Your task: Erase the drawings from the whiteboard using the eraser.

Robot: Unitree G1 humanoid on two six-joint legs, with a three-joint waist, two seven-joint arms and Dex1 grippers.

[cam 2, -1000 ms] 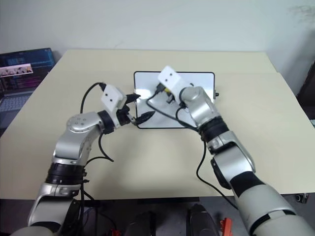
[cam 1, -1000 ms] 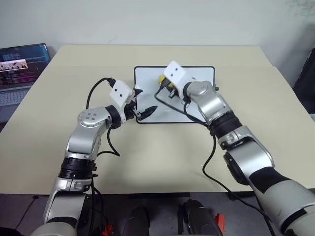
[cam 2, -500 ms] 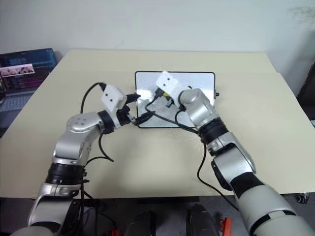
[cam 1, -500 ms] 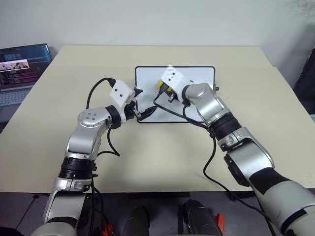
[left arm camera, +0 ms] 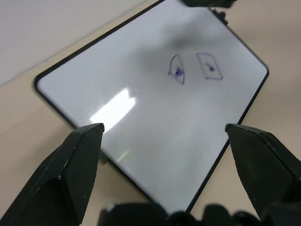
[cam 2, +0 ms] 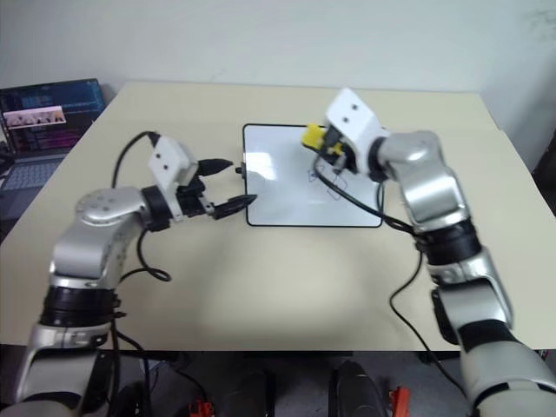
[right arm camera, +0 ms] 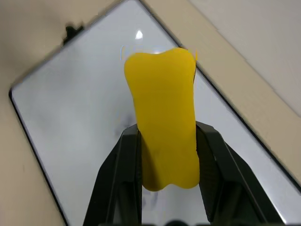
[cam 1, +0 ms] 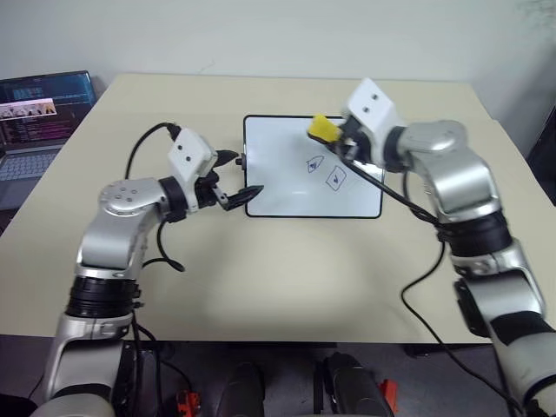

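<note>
A pale wall [cam 1: 287, 35] backs the beige counter [cam 1: 278, 269]. A laptop [cam 1: 39, 113] sits at ten o'clock. The whiteboard [cam 1: 287, 187] lies centrally, two blue drawings [cam 1: 326, 170] at its two o'clock. Left claw [cam 1: 233, 178] gapes beside its frame; right claw [cam 1: 340, 143] pinches the yellow eraser [cam 1: 323, 129] above the board's top edge.

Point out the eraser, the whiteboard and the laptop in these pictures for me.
eraser [right arm camera: 162, 117], right wrist view, middle of its yellow top.
whiteboard [cam 1: 282, 187], left eye view, bare white surface left of the doodles.
laptop [cam 1: 43, 109], left eye view, middle of its lit screen.
</note>
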